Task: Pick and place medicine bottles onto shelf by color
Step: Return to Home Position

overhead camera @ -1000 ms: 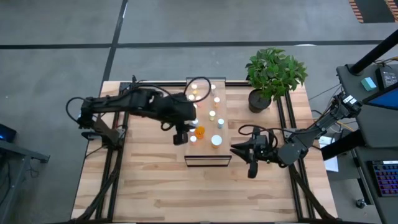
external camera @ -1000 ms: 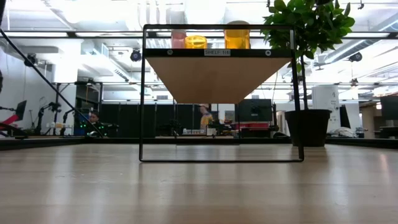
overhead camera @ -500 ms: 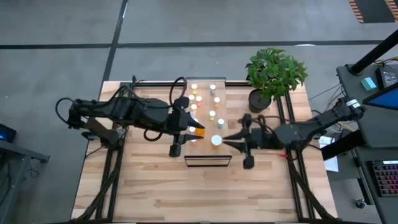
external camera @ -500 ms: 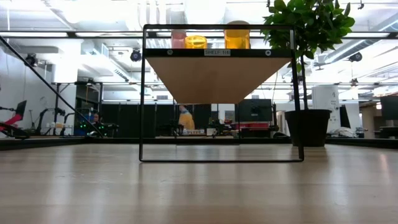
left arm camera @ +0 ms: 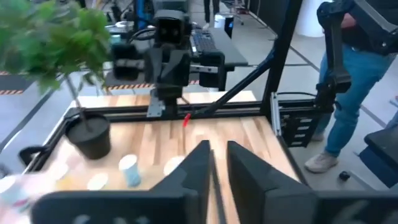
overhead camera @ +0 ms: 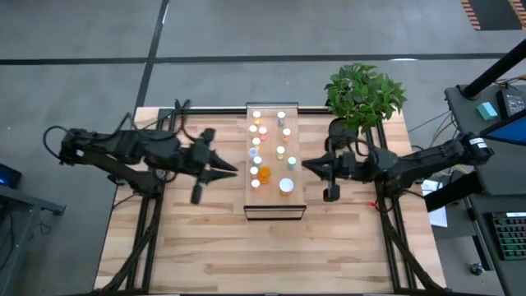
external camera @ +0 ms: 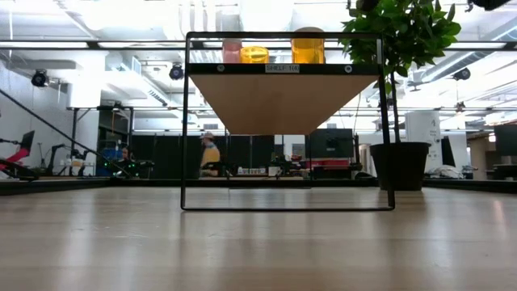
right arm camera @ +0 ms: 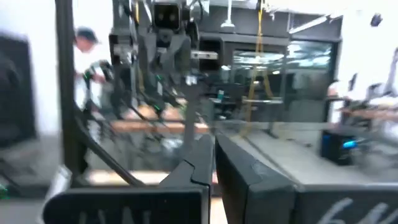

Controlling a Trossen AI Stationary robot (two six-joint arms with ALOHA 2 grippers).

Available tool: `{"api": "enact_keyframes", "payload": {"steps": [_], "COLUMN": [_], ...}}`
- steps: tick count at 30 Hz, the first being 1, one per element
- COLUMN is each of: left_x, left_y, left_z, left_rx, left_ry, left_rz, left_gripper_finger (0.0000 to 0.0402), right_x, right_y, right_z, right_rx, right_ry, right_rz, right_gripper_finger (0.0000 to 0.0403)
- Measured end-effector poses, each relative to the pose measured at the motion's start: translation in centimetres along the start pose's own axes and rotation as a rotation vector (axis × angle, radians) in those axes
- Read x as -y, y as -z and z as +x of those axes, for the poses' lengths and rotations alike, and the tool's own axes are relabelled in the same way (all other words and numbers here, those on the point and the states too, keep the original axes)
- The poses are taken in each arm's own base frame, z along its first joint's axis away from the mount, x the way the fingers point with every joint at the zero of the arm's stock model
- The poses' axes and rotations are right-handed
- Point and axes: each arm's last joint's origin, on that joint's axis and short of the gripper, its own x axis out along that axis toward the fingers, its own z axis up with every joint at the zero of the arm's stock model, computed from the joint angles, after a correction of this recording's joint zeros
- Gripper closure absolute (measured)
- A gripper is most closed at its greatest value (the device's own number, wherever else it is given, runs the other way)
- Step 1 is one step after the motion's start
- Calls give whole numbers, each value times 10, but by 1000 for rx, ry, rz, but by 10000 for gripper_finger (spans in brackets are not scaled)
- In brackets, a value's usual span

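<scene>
The shelf point(overhead camera: 275, 205) stands mid-table, a light-wood board in a dark frame; the low view shows it raised on that frame point(external camera: 287, 121). Several small white-capped medicine bottles point(overhead camera: 259, 131) stand on it, with an orange bottle point(overhead camera: 264, 173) and a larger white-capped one point(overhead camera: 285, 186). My left gripper point(overhead camera: 233, 171) is off the shelf's left side, pointing at it, fingers shut to a thin slit point(left arm camera: 219, 163), empty. My right gripper point(overhead camera: 306, 164) is off the shelf's right side, pointing at it, shut point(right arm camera: 214, 158), empty. Neither gripper shows in the low view.
A potted green plant point(overhead camera: 362, 99) stands at the table's far right, just behind my right arm. A person point(left arm camera: 348, 81) stands beyond the table in the left wrist view. Bare wood tabletop point(overhead camera: 271, 255) lies between the shelf and the near edge.
My left gripper has drawn back from over the shelf, beside the orange bottle, toward the table's left edge. The orange bottle has stayed standing on the shelf. My right gripper has swung from the shelf's near right corner toward the far edge, staying beside the shelf.
</scene>
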Motion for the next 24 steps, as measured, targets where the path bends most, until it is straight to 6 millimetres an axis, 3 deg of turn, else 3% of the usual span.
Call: {"api": "enact_keyframes", "payload": {"steps": [4, 7, 14, 24], "left_x": [-5, -9, -16, -21], "left_y": [23, 42, 83, 132], "left_z": [-25, -38, -61, -75], "left_rx": [1, 4, 99, 229], "left_ry": [-4, -36, -66, -65], "left_rz": [21, 24, 42, 11], "left_gripper_finger": [397, 397, 401, 401], "right_x": [3, 8, 22, 31], "right_y": [3, 1, 23, -4], "right_z": [-13, -21, -36, -66], "right_rx": [-9, 11, -47, 132], "right_ry": [16, 59, 108, 144], "right_rz": [-197, -239, -266, -276], "right_gripper_finger": [394, 394, 394, 394]}}
